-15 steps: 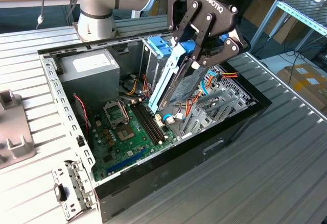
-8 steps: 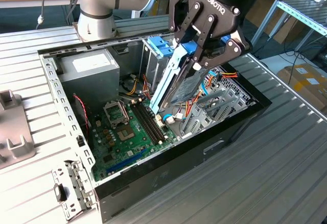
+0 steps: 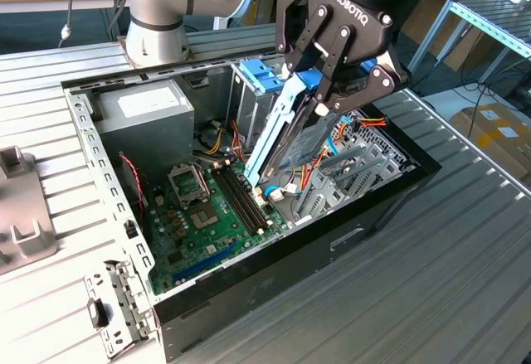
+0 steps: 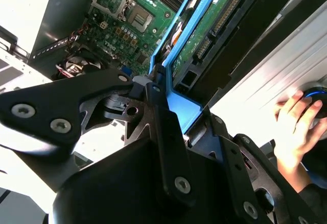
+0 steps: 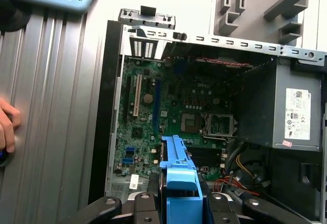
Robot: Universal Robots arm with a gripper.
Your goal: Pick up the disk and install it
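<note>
Disk [image 3: 282,132] hangs steeply tilted in the exterior view. The gripper [image 3: 336,94] has its fingers [image 3: 319,70] closed on the upper end, while the lower end dips into the open case [image 3: 365,215] near the memory slots [image 3: 242,198]. The slant probably lets it clear the drive cage [image 3: 348,173]. In the second wrist view the fingers pinch the blue bracket [image 4: 179,106], circuit side showing, and a person's hand [image 4: 294,124] sits over the counter [image 4: 265,76]. In the first wrist view the bracket hangs above the motherboard [image 5: 168,106].

Bright even light, soft shadows, blown-out white patches.
</note>
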